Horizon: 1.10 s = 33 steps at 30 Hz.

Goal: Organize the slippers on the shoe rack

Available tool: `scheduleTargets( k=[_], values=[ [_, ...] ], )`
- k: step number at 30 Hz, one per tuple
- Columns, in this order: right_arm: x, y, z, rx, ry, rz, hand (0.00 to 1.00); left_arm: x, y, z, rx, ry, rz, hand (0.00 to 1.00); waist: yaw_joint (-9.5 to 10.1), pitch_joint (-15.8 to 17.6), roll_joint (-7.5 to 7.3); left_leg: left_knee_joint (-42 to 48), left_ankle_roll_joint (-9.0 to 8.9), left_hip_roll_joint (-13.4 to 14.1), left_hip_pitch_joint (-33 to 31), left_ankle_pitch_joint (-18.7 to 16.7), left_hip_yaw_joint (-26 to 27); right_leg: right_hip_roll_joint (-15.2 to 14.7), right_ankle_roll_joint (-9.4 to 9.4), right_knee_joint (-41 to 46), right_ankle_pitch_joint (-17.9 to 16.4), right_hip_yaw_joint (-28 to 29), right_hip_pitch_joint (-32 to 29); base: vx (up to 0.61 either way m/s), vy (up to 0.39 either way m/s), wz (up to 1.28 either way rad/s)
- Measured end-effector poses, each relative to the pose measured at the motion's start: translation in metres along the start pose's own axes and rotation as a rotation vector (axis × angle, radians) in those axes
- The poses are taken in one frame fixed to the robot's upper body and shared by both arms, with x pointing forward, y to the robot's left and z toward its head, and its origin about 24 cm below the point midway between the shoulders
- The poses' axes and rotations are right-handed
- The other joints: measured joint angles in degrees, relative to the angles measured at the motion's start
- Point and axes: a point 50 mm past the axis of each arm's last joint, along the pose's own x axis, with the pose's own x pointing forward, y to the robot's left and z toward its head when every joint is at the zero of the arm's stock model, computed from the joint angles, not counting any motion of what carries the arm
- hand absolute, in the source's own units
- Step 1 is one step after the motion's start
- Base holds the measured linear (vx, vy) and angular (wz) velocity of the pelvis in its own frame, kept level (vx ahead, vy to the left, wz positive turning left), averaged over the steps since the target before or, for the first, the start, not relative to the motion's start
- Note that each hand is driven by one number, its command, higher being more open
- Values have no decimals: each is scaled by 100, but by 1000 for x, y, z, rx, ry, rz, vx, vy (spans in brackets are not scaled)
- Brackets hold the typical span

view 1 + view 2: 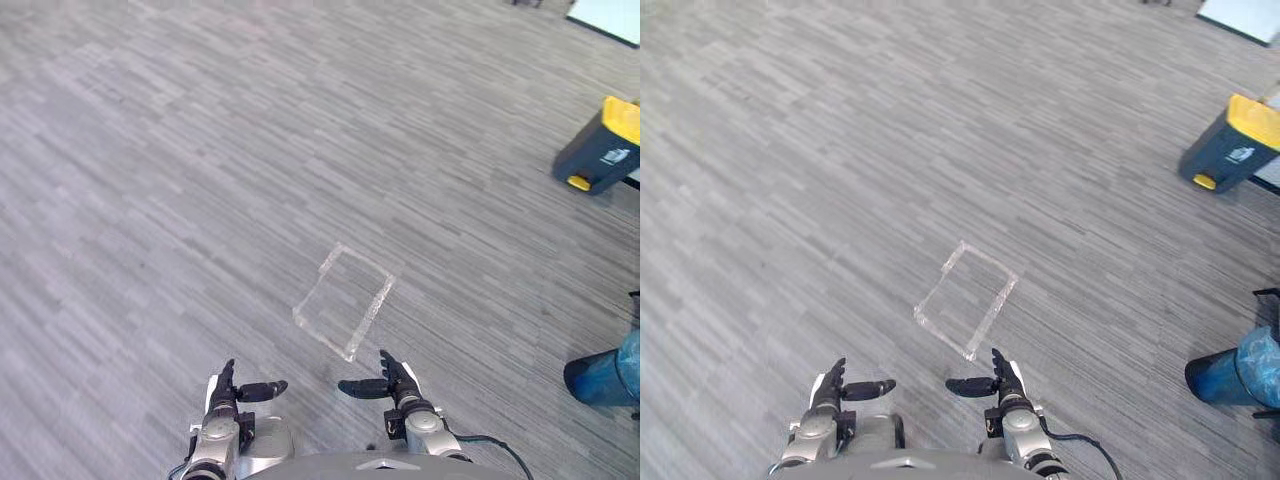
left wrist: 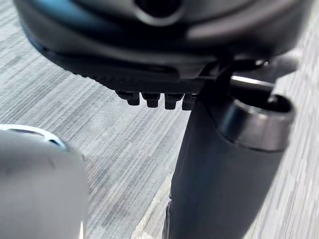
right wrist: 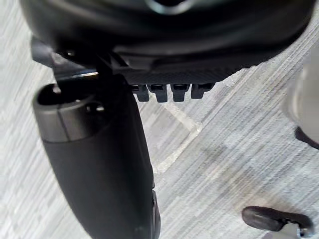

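Observation:
Grey carpet floor (image 1: 200, 180) lies ahead of me. My left hand (image 1: 225, 390) and right hand (image 1: 396, 382) hang low in front of my body, side by side. Both are open and hold nothing, with straight fingers pointing forward and thumbs turned in toward each other. In the left wrist view the left hand (image 2: 224, 164) has only carpet past its fingers. The right wrist view has the right hand (image 3: 99, 164) above carpet and a corner of pale tape.
A square outline of clear tape (image 1: 345, 300) marks the floor just ahead of my hands. A dark bin with a yellow lid (image 1: 603, 148) stands at the far right. A blue bagged container (image 1: 605, 375) sits at the right edge, nearer to me.

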Motion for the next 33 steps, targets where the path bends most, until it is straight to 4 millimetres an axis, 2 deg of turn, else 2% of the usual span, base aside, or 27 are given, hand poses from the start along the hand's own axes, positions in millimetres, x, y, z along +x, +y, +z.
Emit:
scheduleTargets(
  k=[1, 3, 4, 5, 6, 7, 8, 9, 11, 12, 13, 14, 16, 17, 18, 19, 20, 22, 23, 24, 25, 26, 28, 31, 32, 33],
  values=[
    [1, 1, 6, -7, -19, 5, 100, -1, 4, -4, 5, 10, 9, 100, -34, 12, 29, -103, -1, 137, 203, 0, 139, 136, -107, -253, -221, -283, -380, 347, -6, -49],
    [3, 1, 12, -17, -40, 8, 100, -2, 6, -8, 4, 24, 13, 100, -58, 11, 25, -144, -1, 242, 345, 0, 267, 260, -158, -864, -248, -544, -696, 343, -64, -33],
    [4, 0, 15, -21, -51, 6, 100, -2, 7, -10, 2, 35, 15, 100, -77, 7, 12, -209, -2, 267, 485, 0, 297, 329, -144, -1578, -191, -756, -872, 445, -138, -18],
    [4, -1, 13, -28, -44, 5, 100, -2, 8, -13, 4, 44, 16, 100, -117, -37, -66, -316, -125, 145, 709, -68, 349, 471, -127, -2947, 340, -897, -902, 456, -174, -6],
    [3, -1, 11, -31, -38, 5, 100, -2, 9, -13, 5, 46, 17, 100, -128, -55, -96, -329, -157, 102, 744, -84, 346, 475, -127, -3258, 600, -898, -897, 408, -175, -4],
    [2, -5, 7, -52, -31, 3, 100, -2, 12, -16, 6, 62, 23, 100, -112, -132, -169, -381, -414, 9, 969, -249, 258, 504, -652, -3544, 1373, -796, -920, 465, -191, -44],
    [5, -9, 15, -73, -49, -4, 100, -4, 3, -19, -3, 77, 1, 100, -92, -197, 111, -276, -423, 194, 1050, -260, 169, 739, -608, -3386, 1048, -663, -956, 317, -127, -55],
    [5, -11, 15, -70, -49, -10, 100, -4, 1, -20, -5, 78, -4, 100, -108, -218, 176, -131, -427, 253, 1020, -257, 101, 793, -608, -3336, 932, -649, -963, 363, -147, -54],
    [3, -15, 5, -50, -15, -24, 100, -6, -6, -21, -3, 80, -21, 100, -174, -289, 291, 905, -543, 507, 618, -171, -258, 953, -581, -3370, 658, -705, -816, 332, -157, -7],
    [1, -16, 1, -32, -8, -34, 100, -5, -7, -19, -31, 76, -24, 100, -169, -297, 324, 1821, -708, 675, 256, 90, -500, 1085, -587, -3505, 561, -728, -604, 300, -140, 1],
    [1, -16, 1, -28, -6, -36, 100, -5, -9, -18, -43, 72, -28, 100, -178, -291, 336, 2369, -778, 767, 29, 323, -612, 1155, -604, -3594, 529, -725, -472, 446, -160, -9],
    [-1, -15, -2, -18, 1, -37, 100, -6, -13, -15, -66, 62, -31, 100, -154, -287, 344, 3544, -942, 972, -496, 754, -736, 1310, -633, -3788, 453, -652, -160, 279, -71, -14],
    [-2, -14, -5, -3, 12, -38, 100, -6, -14, -8, -86, 34, -29, 100, -125, -266, 296, 4534, -881, 1087, -1086, 263, -652, 1420, -726, -3967, 369, -534, 221, 330, -50, -27],
    [-4, -13, -9, 7, 22, -39, 100, -5, -12, -5, -81, 17, -24, 100, -102, -295, 220, 4478, -787, 986, -1352, -10, -539, 1433, -680, -4093, 374, -432, 422, 407, 11, -47],
    [-4, -13, -11, 19, 33, -44, 100, -5, -11, -2, -82, 3, -21, 100, -56, -297, 164, 4011, -651, 801, -1555, -238, -496, 1426, -655, -4236, 378, -272, 616, 411, 71, -75],
    [-4, -15, -11, 23, 37, -53, 100, -4, -12, 1, -87, -13, -19, 100, 25, -287, 148, 3136, -614, 559, -1708, -404, -601, 1410, -619, -4335, 386, -53, 738, 403, 99, -76],
    [-4, -16, -11, 31, 36, -58, 100, -4, -12, 2, -90, -19, -19, 100, 46, -284, 150, 2740, -609, 441, -1782, -436, -721, 1404, -610, -4369, 386, 47, 778, 255, 115, -76],
    [-3, -17, -11, 37, 39, -70, 100, -4, -14, 7, -97, -35, -23, 100, 124, -239, 143, 1553, -622, -13, -1944, -381, -1490, 1314, -510, -4407, 343, 365, 908, 285, 182, -84],
    [-4, -17, -15, 32, 56, -74, 100, -4, -15, 6, -110, -31, -25, 100, 131, -236, 150, 991, -652, -209, -1901, 138, -1898, 1265, -373, -4371, 265, 596, 981, 391, 275, -115],
    [-4, -19, -19, 27, 75, -77, 100, -5, -18, 2, -119, -14, -29, 100, 136, -253, 199, 900, -467, -250, -1709, 596, -1848, 1240, -226, -4364, 183, 849, 1076, 400, 291, -95],
    [-4, -17, -20, 30, 80, -75, 100, -4, -16, 1, -109, -11, -27, 100, 125, -258, 172, 925, -474, -283, -1670, 545, -1741, 1168, -186, -4369, 174, 933, 1094, 411, 286, -91],
    [-5, -14, -20, 36, 75, -70, 100, -4, -15, 1, -99, -5, -27, 100, 98, -314, 76, 975, -335, -327, -1604, 329, -1467, 1037, -47, -4325, 97, 1105, 1082, 386, 288, -70],
    [-5, -12, -21, 53, 84, -67, 100, -4, -15, -1, -93, 7, -30, 100, 113, -308, 84, 969, -180, -361, -1329, 92, -1055, 868, 137, -3933, -18, 1305, 1002, 303, 259, -89],
    [-4, -12, -19, 50, 79, -63, 100, -4, -16, -5, -79, 21, -36, 100, 98, -269, 145, 685, -84, -352, -769, 27, -594, 677, 231, -3178, -58, 1014, 827, 197, 189, -93],
    [-3, -10, -17, 48, 74, -50, 100, -5, -14, -10, -66, 34, -34, 100, 104, -230, 224, 324, -23, -350, -266, 37, -211, 312, 167, -2466, -137, -1, 675, 171, 178, -101],
    [-2, -8, -15, 44, 72, -40, 100, -5, -12, -11, -51, 37, -32, 100, 79, -232, 223, 170, -20, -337, -40, 36, -51, 97, 24, -2148, -224, -602, 612, 161, 162, -103]
  ],
)
